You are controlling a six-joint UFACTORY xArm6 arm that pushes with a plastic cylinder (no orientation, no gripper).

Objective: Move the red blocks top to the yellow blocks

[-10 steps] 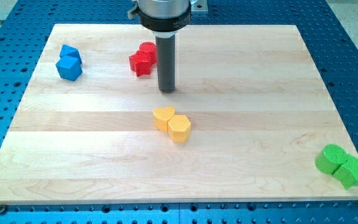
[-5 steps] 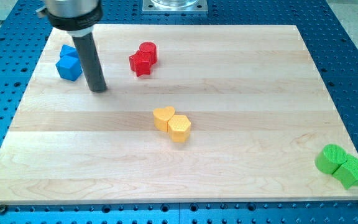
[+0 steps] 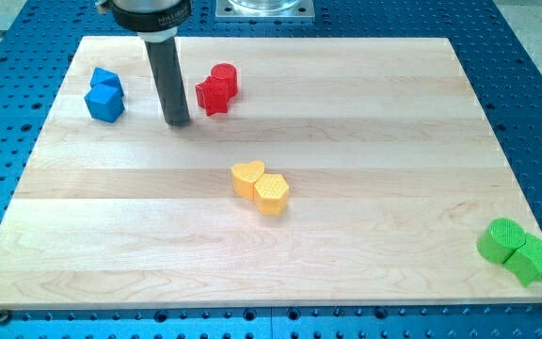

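Two red blocks sit touching near the view's top: a red star (image 3: 212, 95) and a red cylinder (image 3: 224, 78) just behind it. Two yellow blocks sit touching at the board's middle: a yellow heart (image 3: 247, 176) and a yellow hexagon (image 3: 272, 194). My tip (image 3: 178, 121) rests on the board just left of the red star, a small gap apart, and up-left of the yellow pair.
Two blue blocks (image 3: 104, 94) sit touching at the view's top left. A green cylinder (image 3: 500, 239) and a green star (image 3: 535, 258) sit at the bottom right corner. The wooden board (image 3: 393, 169) lies on a blue perforated table.
My tip went from right of the red blocks to beside the blue blocks, then came back right to just left of the red star. No block has moved.
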